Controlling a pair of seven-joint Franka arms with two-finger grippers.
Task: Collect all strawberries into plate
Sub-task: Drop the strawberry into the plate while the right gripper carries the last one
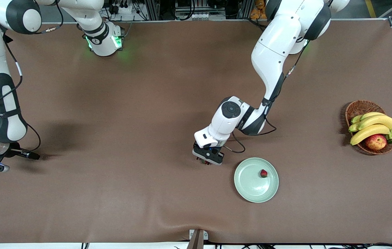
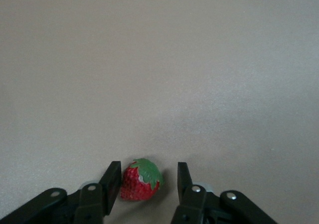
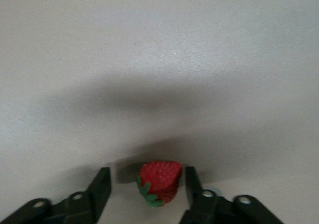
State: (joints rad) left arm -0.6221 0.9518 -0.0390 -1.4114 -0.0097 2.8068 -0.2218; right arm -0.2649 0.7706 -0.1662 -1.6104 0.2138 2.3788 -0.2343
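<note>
Each gripper straddled its own strawberry on the worktop, the left gripper (image 2: 145,176) beside the plate (image 1: 248,186) with its berry (image 2: 141,179) touching one finger, the right gripper (image 3: 146,183) well apart, neither berry (image 3: 159,181) yet clamped, a third (image 1: 263,173) already plated.

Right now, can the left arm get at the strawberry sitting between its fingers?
Probably yes. The left tool is down at the table beside the plate, its fingers either side of the strawberry, one touching, a gap at the other. Nothing blocks it.
</note>
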